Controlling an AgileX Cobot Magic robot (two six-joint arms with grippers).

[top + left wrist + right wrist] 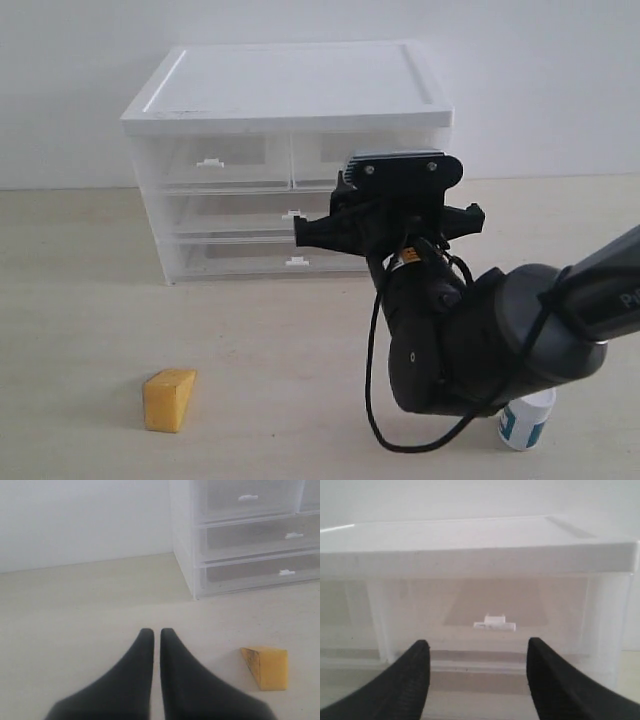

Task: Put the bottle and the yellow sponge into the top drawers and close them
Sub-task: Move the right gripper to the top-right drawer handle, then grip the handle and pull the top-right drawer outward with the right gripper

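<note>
The white-topped cabinet stands at the back, and both top drawers look closed. My right gripper is open and empty. It faces the top right drawer, a little short of its white handle. In the exterior view this gripper covers part of that drawer. The top left drawer is unobstructed. The yellow sponge lies on the table at the front left. My left gripper is shut and empty, with the sponge off to one side of it. The bottle stands at the front right, half hidden behind my right arm.
Two full-width clear drawers sit closed below the top ones. A plain white wall rises behind the cabinet. The pale table stretches to the left and in front of the cabinet. My left arm does not show in the exterior view.
</note>
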